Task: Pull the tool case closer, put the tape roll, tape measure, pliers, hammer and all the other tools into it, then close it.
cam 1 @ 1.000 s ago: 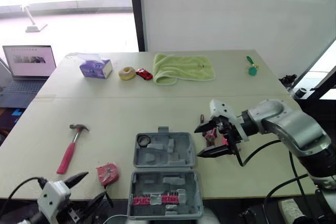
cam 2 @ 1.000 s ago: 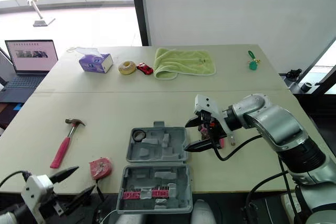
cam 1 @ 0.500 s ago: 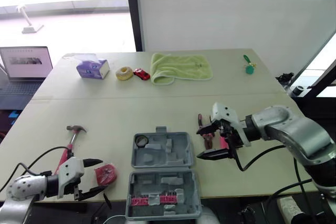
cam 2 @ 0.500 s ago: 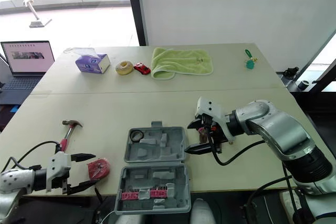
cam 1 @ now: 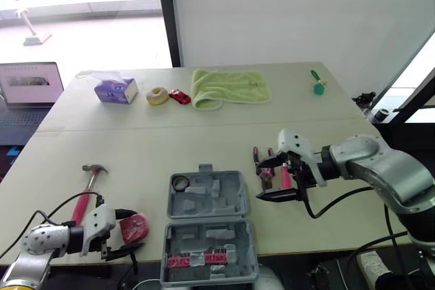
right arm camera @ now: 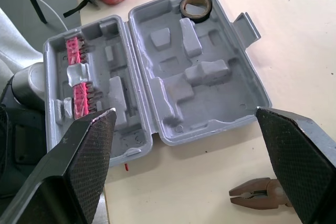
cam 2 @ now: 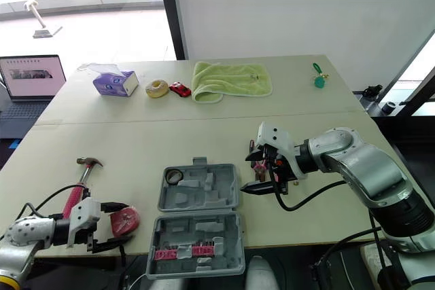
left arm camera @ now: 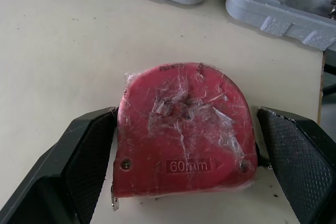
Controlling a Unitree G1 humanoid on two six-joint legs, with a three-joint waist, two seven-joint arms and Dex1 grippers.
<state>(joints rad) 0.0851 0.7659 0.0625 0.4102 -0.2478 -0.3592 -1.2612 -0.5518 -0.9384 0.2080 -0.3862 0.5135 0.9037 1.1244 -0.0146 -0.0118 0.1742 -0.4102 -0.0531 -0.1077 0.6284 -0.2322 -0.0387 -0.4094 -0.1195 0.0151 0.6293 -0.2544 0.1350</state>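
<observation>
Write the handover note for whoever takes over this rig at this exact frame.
Left claw: open, straddling the tape measure on the table, not clamped.
Right claw: open, empty, hovering by the pliers, right of the tool case.
Done: case open at the near table edge, tape roll inside.
Left: tape measure, pliers and hammer (lying left of the case) go in, then close.

tape measure (left arm camera: pixel 186 135) red | tool case (cam 1: pixel 231 198) grey | hammer handle (cam 1: pixel 86 191) pink | towel (cam 1: pixel 228 87) green | tissue box (cam 1: pixel 112 90) purple
</observation>
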